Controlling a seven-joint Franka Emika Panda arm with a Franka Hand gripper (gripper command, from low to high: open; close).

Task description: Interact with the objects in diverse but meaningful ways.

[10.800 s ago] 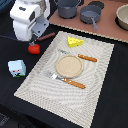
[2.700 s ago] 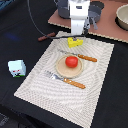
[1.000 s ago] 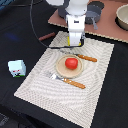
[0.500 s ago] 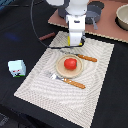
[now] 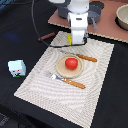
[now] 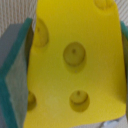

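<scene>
One gripper (image 5: 76,42): low over the mat's (image 5: 95,75) far edge, fingers (image 6: 17,75) pinching the cheese (image 6: 77,60)
Cheese: between the fingers, fills the wrist view
Tomato (image 5: 72,63): on the plate (image 5: 61,71)
Sausage (image 5: 47,36): off the mat
Carton (image 5: 17,68): well apart, exterior view's left

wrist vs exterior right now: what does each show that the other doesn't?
Wrist only: the cheese wedge close up, its round holes visible, with teal finger pads flanking it.

Exterior only: the tomato on the tan plate, the fork and knife on the woven placemat, the sausage, and the white carton off the mat.

Both: the gripper at the cheese; in the exterior view only a sliver of yellow shows.
</scene>
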